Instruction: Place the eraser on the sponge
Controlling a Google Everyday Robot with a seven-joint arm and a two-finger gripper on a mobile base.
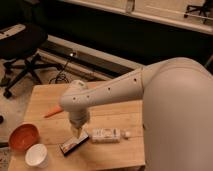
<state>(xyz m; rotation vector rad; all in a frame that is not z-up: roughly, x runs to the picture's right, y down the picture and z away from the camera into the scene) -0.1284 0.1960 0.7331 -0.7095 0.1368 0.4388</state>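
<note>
Wooden tabletop [45, 100] fills the lower part of the camera view. Nearest on it stand a white cup [37, 155] and, just behind that, an orange bowl [22, 136]. To their right the eraser [70, 146] lies flat and slantwise on the wood, not on any sponge.

The gripper [77, 131] points straight down over the eraser's farther end, at a height I cannot judge. I cannot tell whether it is spread, closed or already pinching the bar. A pale bottle [105, 134] lies just beside that same end.

Farther back an orange carrot-like stick [52, 112] rests near the arm [115, 92], which crosses the table from the right. Beyond the table an office chair [25, 40] stands on the floor.

The sponge does not show anywhere, and it may sit behind the arm.

Several risks follow from this:
- **Off-centre grip:** A hold near the end of so thin a bar could let it swing or slip out once lifted.
- **Crowding:** The bottle is close enough to be nudged or caught along with it.
- **Flat lie:** A bar this flat may skid across the wood rather than be caught.
- **Soft target:** A small, yielding block could let the bar tip off if it is set down off-centre.
</note>
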